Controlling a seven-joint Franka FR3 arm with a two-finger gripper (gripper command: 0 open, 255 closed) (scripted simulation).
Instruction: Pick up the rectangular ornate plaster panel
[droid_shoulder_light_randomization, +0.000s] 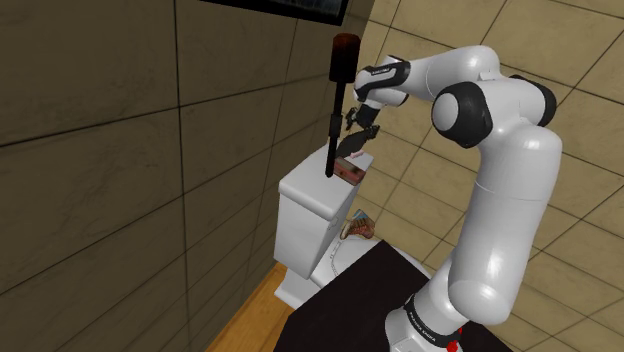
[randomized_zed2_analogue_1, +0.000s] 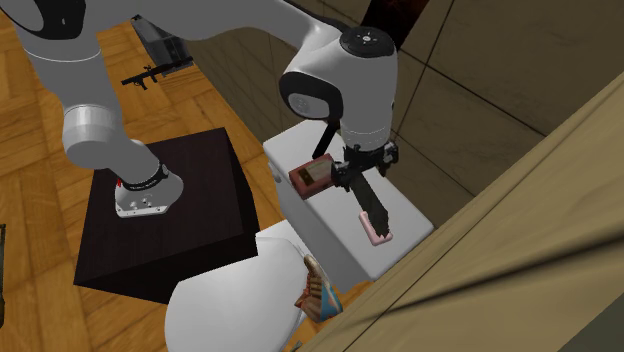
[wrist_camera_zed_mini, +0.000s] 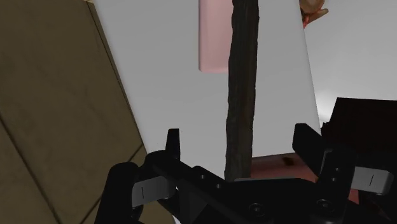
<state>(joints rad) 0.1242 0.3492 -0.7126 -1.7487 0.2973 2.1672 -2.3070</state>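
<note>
On the tank lid (randomized_zed2_analogue_1: 408, 212), the dark panel stands on edge between the open fingers.

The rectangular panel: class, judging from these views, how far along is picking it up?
Done: the approach; the pincer hangs over the white tank lid, right at the dark panel. In hand: lining up; its fingers stand apart with the panel between them, clasping nothing. Left: closing on the panel, which stands on edge, then lifting.
</note>
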